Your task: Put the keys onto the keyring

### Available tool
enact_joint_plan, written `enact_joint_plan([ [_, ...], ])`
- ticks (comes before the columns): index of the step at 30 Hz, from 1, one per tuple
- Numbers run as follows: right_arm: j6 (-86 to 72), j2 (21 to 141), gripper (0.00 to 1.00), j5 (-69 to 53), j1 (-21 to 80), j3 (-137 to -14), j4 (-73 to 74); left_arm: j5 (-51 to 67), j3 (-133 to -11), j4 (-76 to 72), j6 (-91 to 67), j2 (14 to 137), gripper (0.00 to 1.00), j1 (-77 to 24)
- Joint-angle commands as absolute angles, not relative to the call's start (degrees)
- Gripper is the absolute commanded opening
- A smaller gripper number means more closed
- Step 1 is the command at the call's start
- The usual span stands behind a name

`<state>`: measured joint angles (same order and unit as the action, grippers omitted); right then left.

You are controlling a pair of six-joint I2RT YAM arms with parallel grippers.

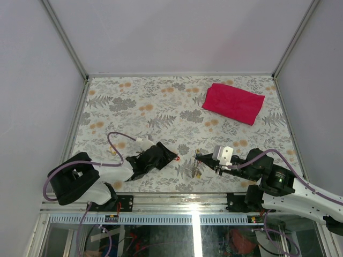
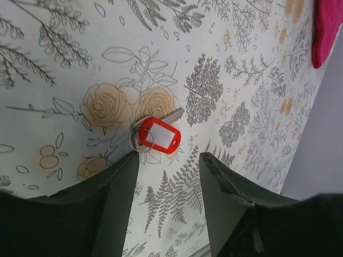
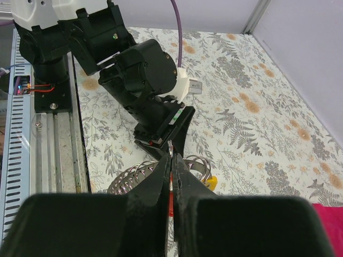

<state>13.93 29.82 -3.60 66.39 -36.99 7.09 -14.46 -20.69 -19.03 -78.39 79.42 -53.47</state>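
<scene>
Left gripper (image 2: 170, 160) was half open, empty, fingertips just short of the red-tagged key (image 2: 159, 135) lying flat on the table (image 2: 241, 64). Right gripper (image 3: 171, 166) was clamped, apparently on the keyring (image 3: 131, 179). Step looked like key pickup; next move needed descent and closing on the tag.

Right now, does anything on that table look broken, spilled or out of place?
Nothing looks spilled or broken. The only stray is the red cloth, lying at the far right, away from the work. The red-tagged key lies flat before the open left gripper; the shut right gripper pinches the keyring.
</scene>
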Motion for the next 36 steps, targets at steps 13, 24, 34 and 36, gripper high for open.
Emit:
enact_joint_plan([
  [13, 13.84, 29.25, 0.0, -2.75, 66.72, -38.16, 4.14, -15.1, -22.84, -14.04, -68.05, 83.74, 0.51, -47.37],
  [24, 13.7, 28.56, 0.0, -2.2, 66.72, -37.88, 4.91, -14.69, -24.99, -12.74, -64.85, 85.73, 0.51, -45.82],
  [34, 13.61, 28.55, 0.0, -2.37, 66.73, -37.35, 4.57, -17.4, -32.85, 0.92, -50.04, 85.44, 0.54, -46.44],
  [36, 13.49, 28.56, 0.0, -2.44, 66.74, -37.39, 4.6, -17.43, -35.02, 3.47, -47.63, 86.75, 0.54, -47.25],
])
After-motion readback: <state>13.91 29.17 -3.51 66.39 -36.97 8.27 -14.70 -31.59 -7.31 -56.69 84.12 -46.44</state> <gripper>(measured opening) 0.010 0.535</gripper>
